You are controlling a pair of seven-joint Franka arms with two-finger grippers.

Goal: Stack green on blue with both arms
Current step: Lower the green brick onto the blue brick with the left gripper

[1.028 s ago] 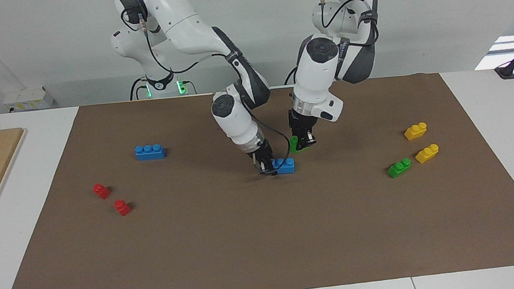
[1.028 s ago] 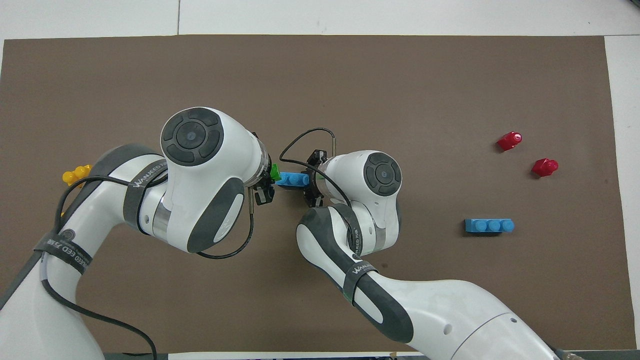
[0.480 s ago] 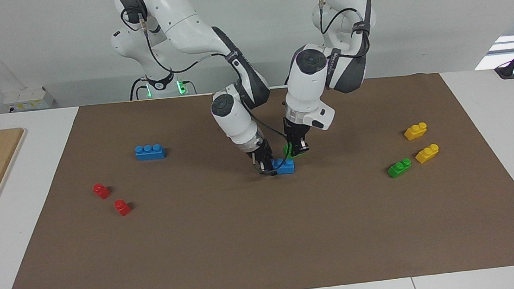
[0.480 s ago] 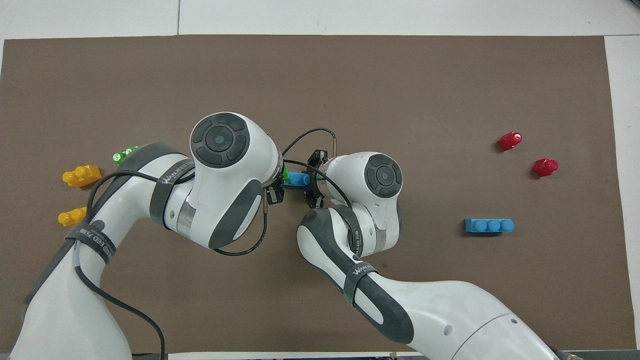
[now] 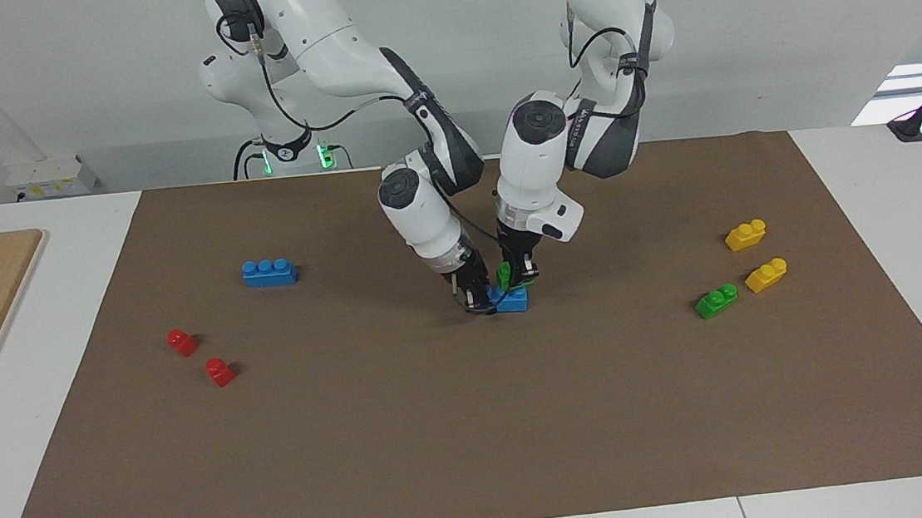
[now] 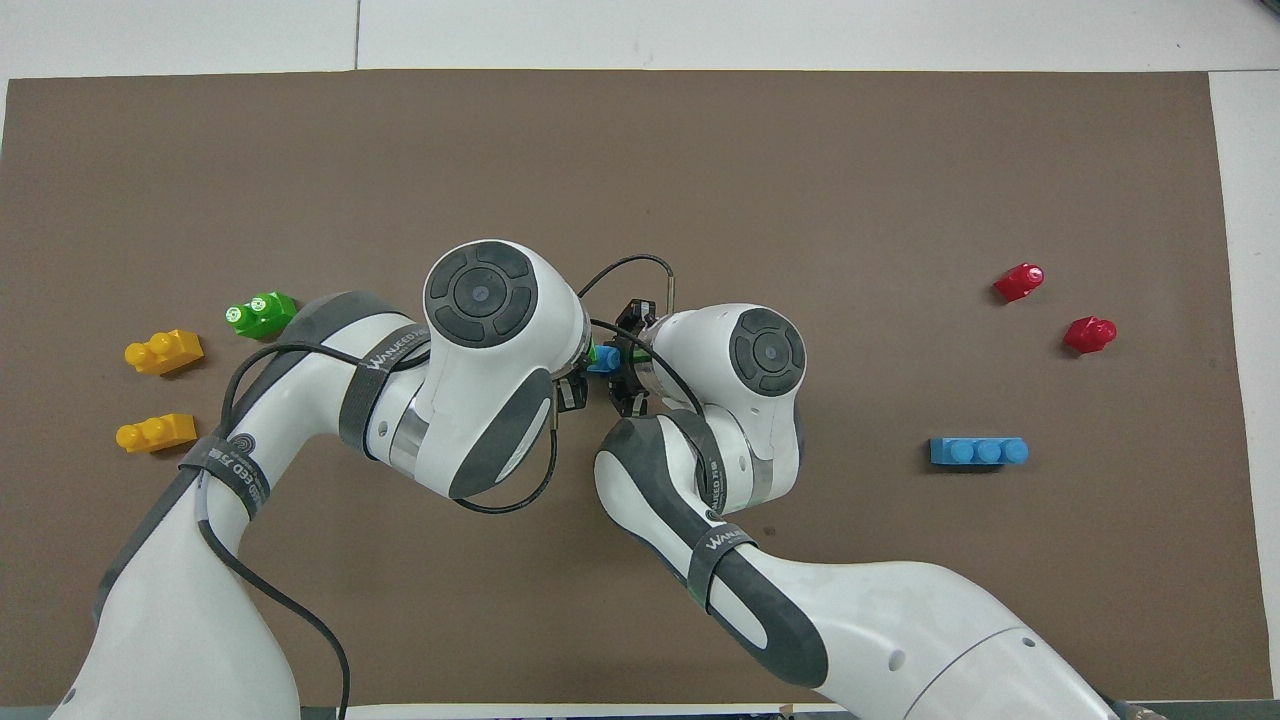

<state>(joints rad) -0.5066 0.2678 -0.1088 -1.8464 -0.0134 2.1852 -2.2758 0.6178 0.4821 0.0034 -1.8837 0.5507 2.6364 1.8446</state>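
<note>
Green brick [image 5: 504,274], tilted, is pinched in the left gripper [image 5: 523,279] over the blue brick [image 5: 514,299], which lies mid-mat, long axis running between the arms' ends, clamped by the right gripper [image 5: 477,301].

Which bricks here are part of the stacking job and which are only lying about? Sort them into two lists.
In the job:
- green brick held in the left end effector, right over the blue one
- blue brick gripped by the right end effector

Lying about:
- second blue brick
- second green brick
- two yellow bricks
- two red bricks
</note>
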